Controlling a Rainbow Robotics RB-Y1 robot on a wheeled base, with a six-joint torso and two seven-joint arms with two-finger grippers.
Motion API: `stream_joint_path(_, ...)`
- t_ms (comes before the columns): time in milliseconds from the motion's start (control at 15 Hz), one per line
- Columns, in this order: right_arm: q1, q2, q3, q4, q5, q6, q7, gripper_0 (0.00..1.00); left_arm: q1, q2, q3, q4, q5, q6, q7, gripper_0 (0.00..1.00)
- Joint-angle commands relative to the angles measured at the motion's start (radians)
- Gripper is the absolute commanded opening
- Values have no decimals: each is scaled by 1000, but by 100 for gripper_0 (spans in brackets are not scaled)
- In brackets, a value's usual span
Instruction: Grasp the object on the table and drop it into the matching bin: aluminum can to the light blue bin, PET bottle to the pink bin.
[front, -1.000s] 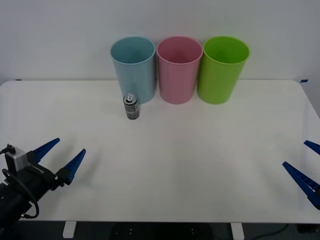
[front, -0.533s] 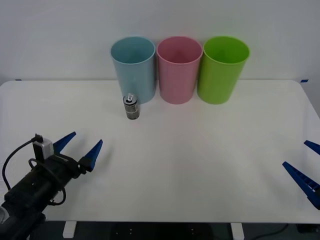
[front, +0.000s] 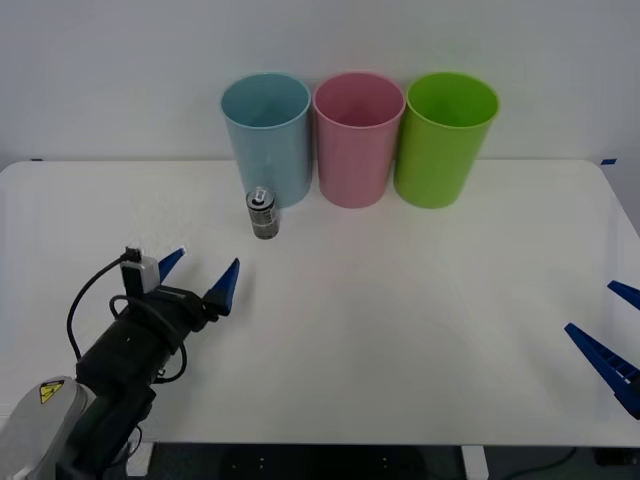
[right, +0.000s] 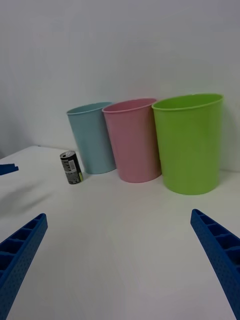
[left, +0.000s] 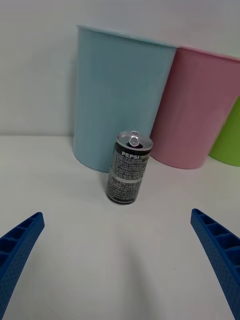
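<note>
1. The can (front: 264, 215) stood upright on the tabletop (front: 400, 300), just before the blue bin (front: 268, 135).
2. The left gripper (front: 203, 278) hung short of it, fingers apart; the right gripper (front: 612, 335) sat idle, likewise apart.
3. It looked light, stiff and slick; best gripped mid-wall.

- The left arm (front: 120, 360) reaches forward and to the right from the near left corner, grey and black, with a loose black cable looping beside its wrist.
- The left gripper (front: 200, 275) is at the arm's far end, low over the surface, its two blue ribbed fingers (front: 226, 284) spread wide apart and holding nothing.
- The right gripper (front: 615, 340) sits at the near right edge, its blue fingers (front: 600, 358) likewise spread wide and holding nothing.
</note>
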Motion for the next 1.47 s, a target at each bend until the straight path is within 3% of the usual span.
stream_joint_path(67,0,0,0,0,0,0,0,100,-66,-40,3,71,-41,4,-3,100)
stream_joint_path(600,0,0,0,0,0,0,0,100,-303,-92,-8,339,-96,78,-23,100)
stream_joint_path(1467,0,0,0,0,0,0,0,100,-528,-129,-31,588,-119,213,-45,100)
